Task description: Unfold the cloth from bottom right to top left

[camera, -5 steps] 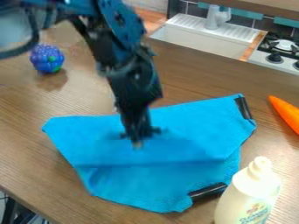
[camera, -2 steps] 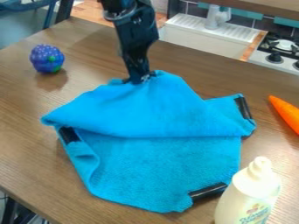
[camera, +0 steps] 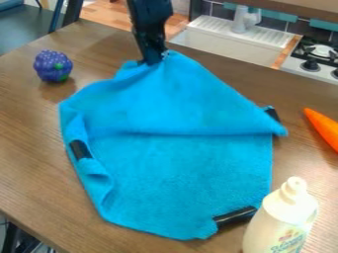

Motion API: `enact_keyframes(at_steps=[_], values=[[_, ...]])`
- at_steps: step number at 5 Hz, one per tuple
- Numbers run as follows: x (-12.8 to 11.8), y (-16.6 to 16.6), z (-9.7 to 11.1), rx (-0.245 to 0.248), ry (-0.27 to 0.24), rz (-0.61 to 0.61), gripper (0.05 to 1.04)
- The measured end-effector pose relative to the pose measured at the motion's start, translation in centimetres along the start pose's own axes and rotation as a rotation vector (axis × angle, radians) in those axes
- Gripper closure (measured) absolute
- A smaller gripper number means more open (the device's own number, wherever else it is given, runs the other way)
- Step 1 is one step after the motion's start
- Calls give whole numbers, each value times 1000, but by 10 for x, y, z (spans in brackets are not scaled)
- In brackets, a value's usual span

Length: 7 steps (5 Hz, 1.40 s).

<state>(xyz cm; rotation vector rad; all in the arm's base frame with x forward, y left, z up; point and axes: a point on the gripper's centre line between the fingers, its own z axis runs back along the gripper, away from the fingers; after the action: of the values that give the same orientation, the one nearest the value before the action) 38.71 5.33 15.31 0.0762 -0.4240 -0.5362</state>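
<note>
Cloth (camera: 178,173), blue, part-unfolded, at the middle of the bench (camera: 26,133); gripper (camera: 153,62), fingers clamped on the raised flap; best drawn low and slowly towards the bench's far left corner, then laid flat before release, lest the curled left side bunch; bottle (camera: 274,212), one, with printed label (camera: 287,241).

Black strip (camera: 271,113) nearest the carrot (camera: 322,129): partly covered by cloth (camera: 185,173). End effector (camera: 153,60): tips obscured in cloth. Bottle (camera: 280,217): base cut off by bottom edge. Carrot: cut off at right.
</note>
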Motion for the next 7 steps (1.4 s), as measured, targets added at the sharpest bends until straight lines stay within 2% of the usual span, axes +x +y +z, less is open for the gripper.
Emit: enact_keyframes(at_steps=[2,4,5,6,7], values=[[0,49,-9,54,13,120,1029],[-9,62,-20,78,56,168,1029],[-10,67,-21,113,58,153,1008],[-17,71,-27,157,75,93,873],[-23,76,-33,222,101,30,614]])
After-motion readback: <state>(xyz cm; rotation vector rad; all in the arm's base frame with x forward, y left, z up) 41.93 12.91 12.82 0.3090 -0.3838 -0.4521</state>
